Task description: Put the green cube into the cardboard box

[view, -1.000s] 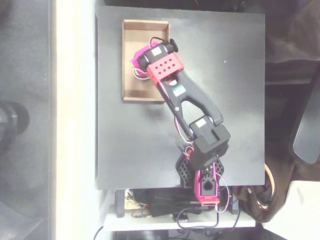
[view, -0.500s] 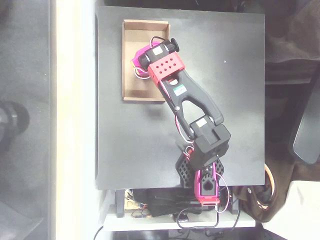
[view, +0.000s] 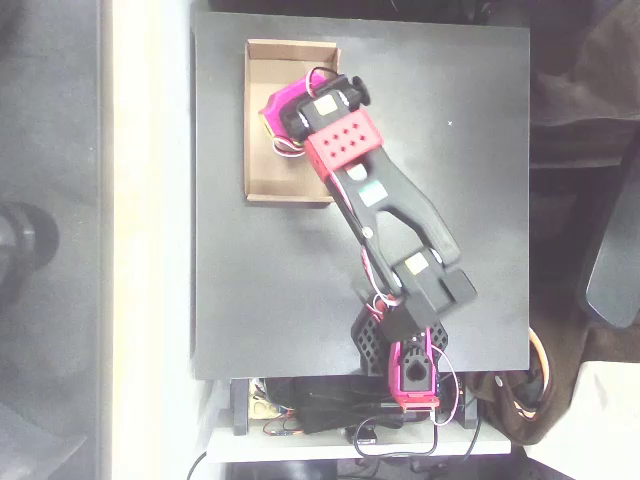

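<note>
One cardboard box [view: 262, 150] sits far left on my black counter [view: 450, 150]. My one arm [view: 380, 200] reaches over it, fingers [view: 272, 112] above its floor; their spread I can't tell. No cube I can make out.

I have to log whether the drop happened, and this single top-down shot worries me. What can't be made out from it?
- The green cube: no part of it can be made out in the overhead view; the arm covers much of the cardboard box.
- The hand: its magenta tip sits over the box, but the wrist hides the fingers, so open or shut is unclear.
- The box's right wall: largely under the arm.
</note>
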